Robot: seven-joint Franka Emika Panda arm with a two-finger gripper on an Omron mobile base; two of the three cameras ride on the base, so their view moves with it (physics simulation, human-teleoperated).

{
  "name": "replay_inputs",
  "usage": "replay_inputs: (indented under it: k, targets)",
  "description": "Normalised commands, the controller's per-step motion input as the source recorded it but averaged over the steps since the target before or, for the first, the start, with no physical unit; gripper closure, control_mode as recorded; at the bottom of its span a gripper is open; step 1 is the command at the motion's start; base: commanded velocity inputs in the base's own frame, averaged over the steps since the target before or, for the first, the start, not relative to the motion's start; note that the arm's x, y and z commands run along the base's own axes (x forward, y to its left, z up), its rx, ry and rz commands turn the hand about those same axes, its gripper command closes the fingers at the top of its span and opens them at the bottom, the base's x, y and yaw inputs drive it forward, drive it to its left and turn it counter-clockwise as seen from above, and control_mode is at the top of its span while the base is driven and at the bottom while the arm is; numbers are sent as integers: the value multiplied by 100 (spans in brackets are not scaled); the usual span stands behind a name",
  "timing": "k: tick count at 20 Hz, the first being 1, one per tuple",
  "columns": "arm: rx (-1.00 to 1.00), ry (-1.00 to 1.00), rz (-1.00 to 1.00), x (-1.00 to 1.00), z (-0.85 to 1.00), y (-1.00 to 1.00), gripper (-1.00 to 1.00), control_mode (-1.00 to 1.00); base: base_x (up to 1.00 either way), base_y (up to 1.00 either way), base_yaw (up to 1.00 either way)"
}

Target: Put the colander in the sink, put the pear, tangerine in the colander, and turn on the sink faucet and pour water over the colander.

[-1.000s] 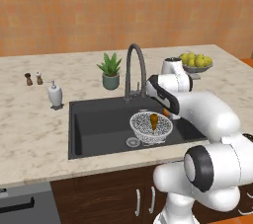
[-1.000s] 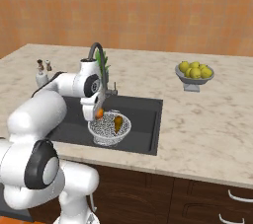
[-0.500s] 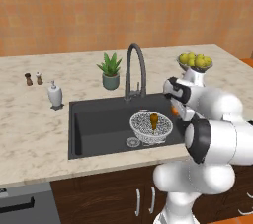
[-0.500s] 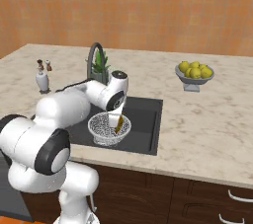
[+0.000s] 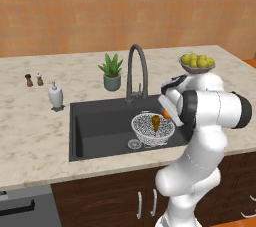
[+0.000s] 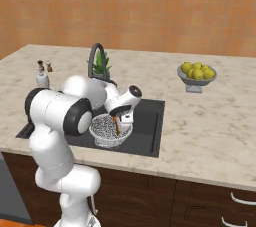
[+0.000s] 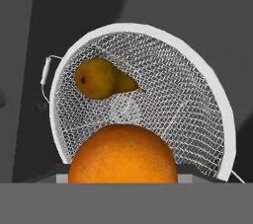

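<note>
The sink [image 5: 95, 121] lay open at its nine o'clock half, bare floor down to the drain [image 5: 134, 144]. The colander [image 5: 151, 129] filled the three o'clock end, with the pear [image 7: 101, 78] inside it and the tangerine [image 7: 122, 155] held just above the rim (mesh around the pear stayed free). The faucet [image 5: 137, 71] arched at twelve o'clock, with the plant [image 5: 112, 71] beside it.
</note>
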Motion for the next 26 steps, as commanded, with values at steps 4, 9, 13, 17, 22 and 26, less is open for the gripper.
replay_inputs:
  k: [4, 9, 13, 17, 22, 26]
  targets:
    - [12, 1, 16, 86, -51, 12, 100, -100, 0, 0, 0]
    - [6, 5, 7, 67, -56, 8, 100, -100, 0, 0, 0]
    - [0, 7, 2, 64, -58, 37, -100, -100, 0, 0, 0]
    - [0, -2, 0, 32, -19, 31, -100, -100, 0, 0, 0]
    - [0, -17, 0, -51, 11, 72, -100, -100, 0, 0, 0]
    - [0, -27, 0, -78, 30, 82, -100, -100, 0, 0, 0]
